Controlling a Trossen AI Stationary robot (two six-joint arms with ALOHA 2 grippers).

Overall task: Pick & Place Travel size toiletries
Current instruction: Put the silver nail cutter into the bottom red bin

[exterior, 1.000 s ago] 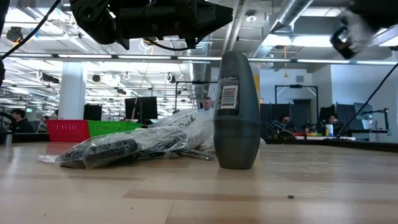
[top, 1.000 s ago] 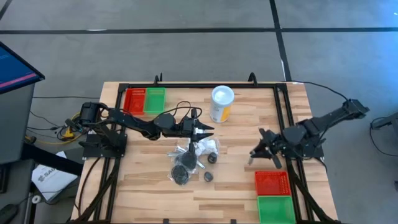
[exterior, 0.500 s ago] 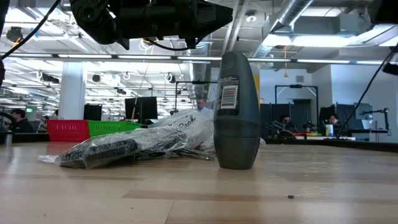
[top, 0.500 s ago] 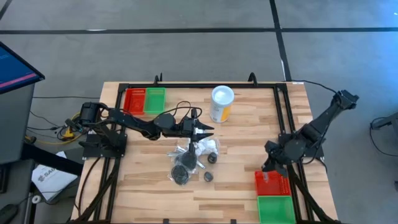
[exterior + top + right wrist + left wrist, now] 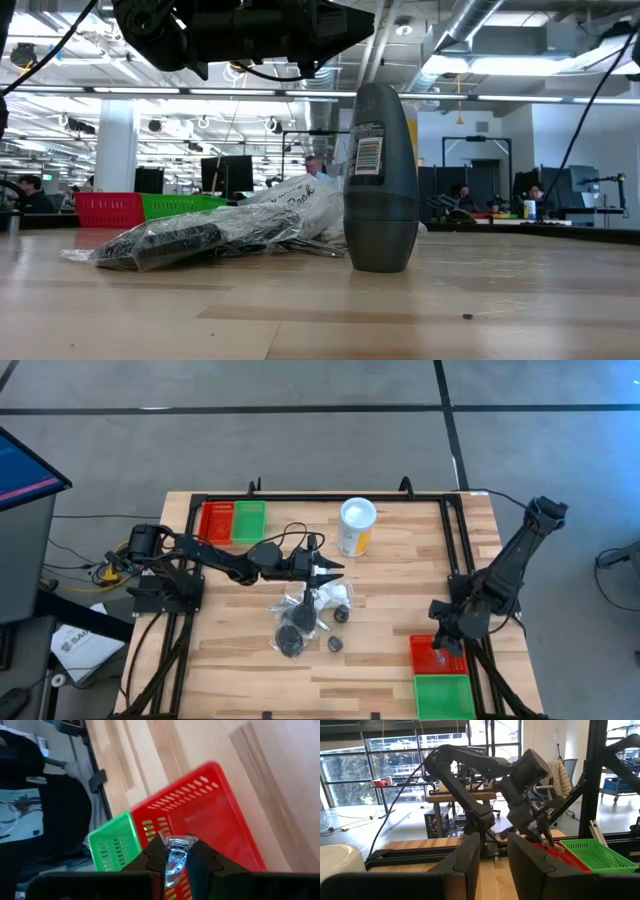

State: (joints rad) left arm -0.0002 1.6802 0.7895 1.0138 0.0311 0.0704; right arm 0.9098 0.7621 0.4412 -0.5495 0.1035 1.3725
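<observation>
The travel size toiletries [image 5: 312, 612] lie in a heap mid-table: dark pucks in clear wrap [image 5: 291, 640], white packets [image 5: 325, 597] and a small dark bottle [image 5: 380, 180] standing upright on its base. My left gripper [image 5: 335, 572] hangs open above the heap's far side and touches nothing. My right gripper [image 5: 440, 647] is over the red basket [image 5: 452, 657] near the table's right near corner, shut on one small clear-wrapped item [image 5: 175, 862]. What lies inside the wrap I cannot tell. My right gripper pinches the clear-wrapped item between its two fingers by the crinkled wrap [image 5: 178, 842]. It comes from above, pointing down. The item is lifted clear and hangs over the inside of the red basket [image 5: 215, 815].
A yellow canister with a white lid [image 5: 357, 527] stands behind the heap. A red and green basket pair [image 5: 232, 522] sits at the far left. A green basket [image 5: 443, 695] adjoins the red one on its near side. A black frame rail [image 5: 455, 550] runs along the right.
My right arm has swung toward the table's near edge, carrying its gripper from the bare wood right of the heap to a spot over the red basket, and has tipped to point down. My left arm and the heap have kept still.
</observation>
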